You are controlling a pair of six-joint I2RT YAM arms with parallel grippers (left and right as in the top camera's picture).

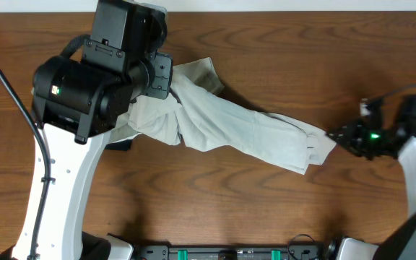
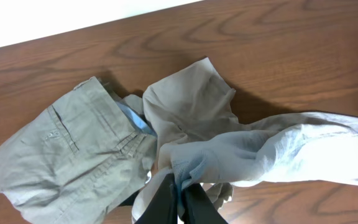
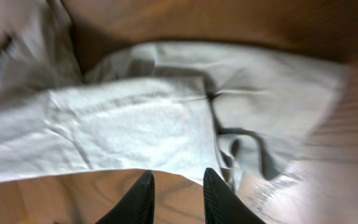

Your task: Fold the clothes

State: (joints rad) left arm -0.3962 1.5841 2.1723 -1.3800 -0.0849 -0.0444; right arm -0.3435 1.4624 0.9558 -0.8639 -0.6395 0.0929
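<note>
Your left gripper (image 2: 180, 198) is clamped tight on a bunch of the cream-white garment (image 1: 244, 133). That garment stretches across the table (image 1: 280, 43) from 10 o'clock to 3 o'clock. Your right gripper (image 3: 176, 193) sits at 3 o'clock with its jaws partly parted and empty, just off the hem. The khaki trousers (image 2: 73, 155) lie touching the cream fabric's 9 o'clock side.

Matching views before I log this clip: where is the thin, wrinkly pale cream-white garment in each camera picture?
Overhead: the thin, wrinkly pale cream-white garment stretches diagonally from centre-left down toward the right.
Left wrist: the garment runs from bottom centre to the right edge.
Right wrist: the garment fills the middle, blurred.
Shared landmark: the dark wood-grain table.
</note>
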